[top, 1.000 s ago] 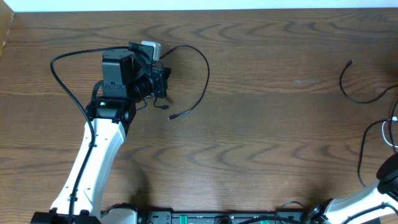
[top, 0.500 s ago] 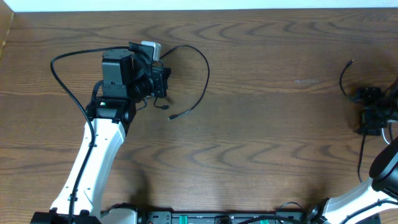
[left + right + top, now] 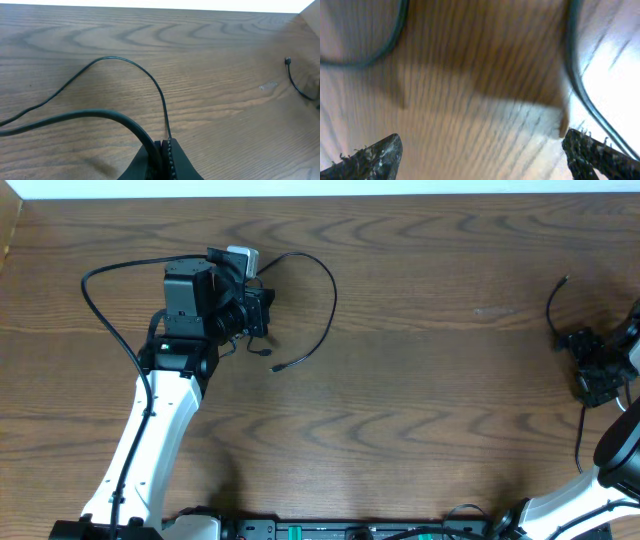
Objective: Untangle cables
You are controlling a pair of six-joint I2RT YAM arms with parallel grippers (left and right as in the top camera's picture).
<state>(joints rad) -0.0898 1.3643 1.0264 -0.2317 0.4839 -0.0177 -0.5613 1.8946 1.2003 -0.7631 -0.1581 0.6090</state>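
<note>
In the overhead view my left gripper (image 3: 258, 308) is shut on a thin black cable (image 3: 333, 295) that loops right and down to a small plug (image 3: 277, 367). In the left wrist view the jaws (image 3: 166, 150) pinch this cable (image 3: 150, 80); a thicker black cord (image 3: 75, 116) also runs into them from the left. A second black cable (image 3: 550, 310) curves at the far right, and also shows in the left wrist view (image 3: 295, 85). My right gripper (image 3: 580, 365) hovers open and empty beside it. In the blurred right wrist view the jaws (image 3: 485, 157) are wide apart above bare wood, with black cable on either side (image 3: 580, 90).
The dark wood table (image 3: 430, 400) has its far edge along the top of the overhead view. The left arm's own thick black wire (image 3: 100, 310) loops out to the left. More cord (image 3: 582, 440) trails by the right arm at the right edge.
The right gripper has come into view from the right edge and moved left, over the right-hand cable, then turned a little. The left arm and its cable have not moved.
</note>
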